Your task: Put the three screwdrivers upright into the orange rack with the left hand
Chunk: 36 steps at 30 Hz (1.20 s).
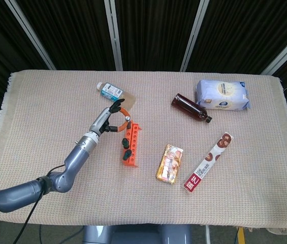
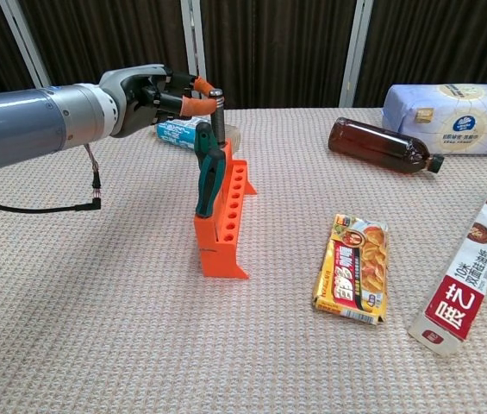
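Note:
The orange rack (image 2: 227, 226) stands on the table left of centre, also seen in the head view (image 1: 132, 140). Two green-and-black screwdrivers (image 2: 209, 181) stand upright in its near holes, their handles (image 1: 126, 153) seen from above. My left hand (image 2: 152, 93) hovers just behind and left of the rack's far end, holding a silver screwdriver (image 2: 195, 104) upright by the rack. In the head view the hand (image 1: 108, 115) and its orange fingertips (image 1: 122, 114) sit at the rack's far end. The right hand shows partly at the head view's lower right edge.
A blue-labelled bottle (image 1: 112, 92) lies just behind the hand. A brown bottle (image 1: 190, 108) and a tissue pack (image 1: 222, 95) lie at the back right. A snack packet (image 1: 169, 163) and a long biscuit pack (image 1: 209, 161) lie right of the rack.

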Available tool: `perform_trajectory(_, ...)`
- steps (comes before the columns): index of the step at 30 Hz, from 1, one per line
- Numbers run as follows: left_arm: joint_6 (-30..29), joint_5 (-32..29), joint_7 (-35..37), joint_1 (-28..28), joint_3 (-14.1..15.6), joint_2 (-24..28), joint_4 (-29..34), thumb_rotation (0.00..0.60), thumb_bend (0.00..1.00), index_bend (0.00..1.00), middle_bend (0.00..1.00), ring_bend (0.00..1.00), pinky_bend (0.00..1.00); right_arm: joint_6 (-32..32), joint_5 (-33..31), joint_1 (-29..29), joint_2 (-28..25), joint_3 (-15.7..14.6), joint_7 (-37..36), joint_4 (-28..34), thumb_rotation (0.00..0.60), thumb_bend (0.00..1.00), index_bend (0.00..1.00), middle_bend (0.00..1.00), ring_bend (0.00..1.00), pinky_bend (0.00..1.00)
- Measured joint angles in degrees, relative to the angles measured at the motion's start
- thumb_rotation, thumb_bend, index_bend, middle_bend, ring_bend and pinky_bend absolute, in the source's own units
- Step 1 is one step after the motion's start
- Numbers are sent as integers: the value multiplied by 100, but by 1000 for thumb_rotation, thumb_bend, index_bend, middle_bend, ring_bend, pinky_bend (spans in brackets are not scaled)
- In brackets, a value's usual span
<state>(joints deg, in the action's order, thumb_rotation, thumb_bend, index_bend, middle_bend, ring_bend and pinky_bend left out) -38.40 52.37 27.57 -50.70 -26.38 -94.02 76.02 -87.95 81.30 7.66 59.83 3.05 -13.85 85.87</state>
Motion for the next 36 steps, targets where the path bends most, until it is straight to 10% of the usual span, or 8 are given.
perform_trajectory(30, -60, 55, -173, 6, 145, -116, -104, 600, 519, 610, 1, 0, 0, 39, -15, -19, 12, 5, -23, -32, 600, 0, 121, 13, 0, 0)
perform_trajectory(36, -45, 83, -196, 13, 164, -117, -113, 600, 481, 488, 0, 0, 0, 35, -20, -17, 4, 5, -3, -8, 600, 0, 121, 14, 0, 0)
